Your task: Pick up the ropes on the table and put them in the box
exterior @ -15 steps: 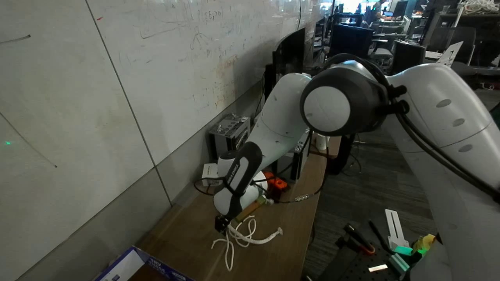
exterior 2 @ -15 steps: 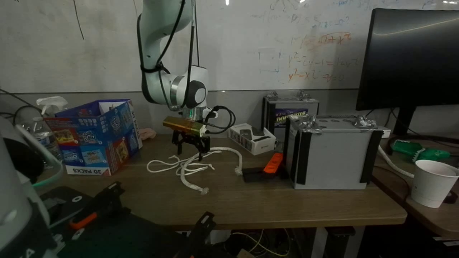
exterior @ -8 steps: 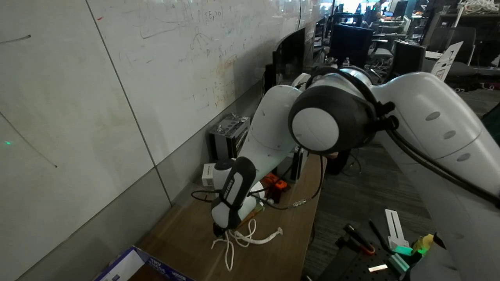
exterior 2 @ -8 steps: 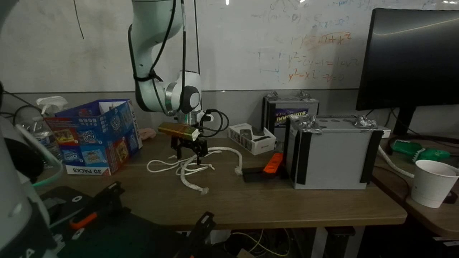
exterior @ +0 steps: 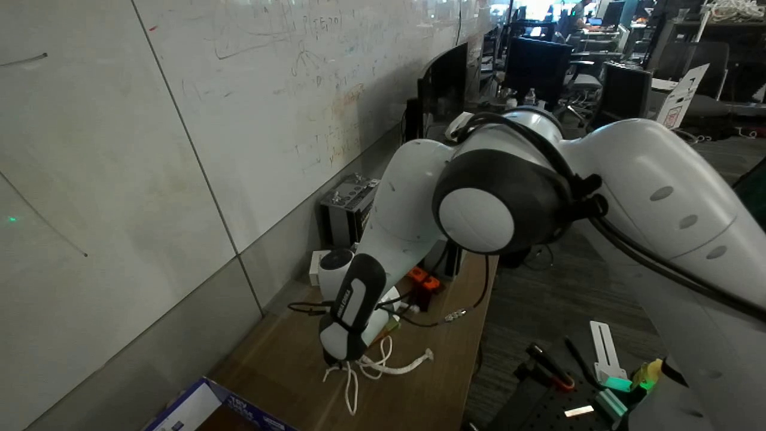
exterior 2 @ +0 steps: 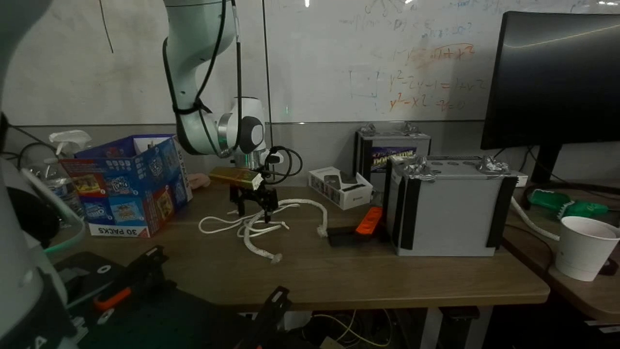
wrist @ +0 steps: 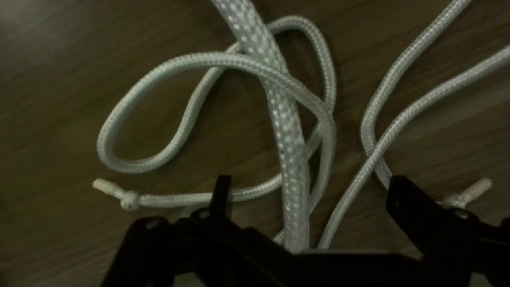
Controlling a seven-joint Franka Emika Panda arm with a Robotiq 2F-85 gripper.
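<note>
Box (exterior: 247, 411), in an exterior view: cut off below. Ropes (wrist: 295, 159), wrist view: partly hidden from me behind the pincer (wrist: 309, 185). Monitor (exterior 2: 557, 85), in an exterior view: cut off at right.

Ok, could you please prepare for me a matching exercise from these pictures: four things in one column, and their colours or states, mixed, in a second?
Things:
1. hand
2. braided ropes
3. cardboard box
4. paper cup

Descriptions:
A. blue and red, "30 PACKS" upside down
B. plain white, standing upright
C. open, jaws apart
D. in loose loops on the wooden table

Pairs: 1-C, 2-D, 3-A, 4-B
</note>
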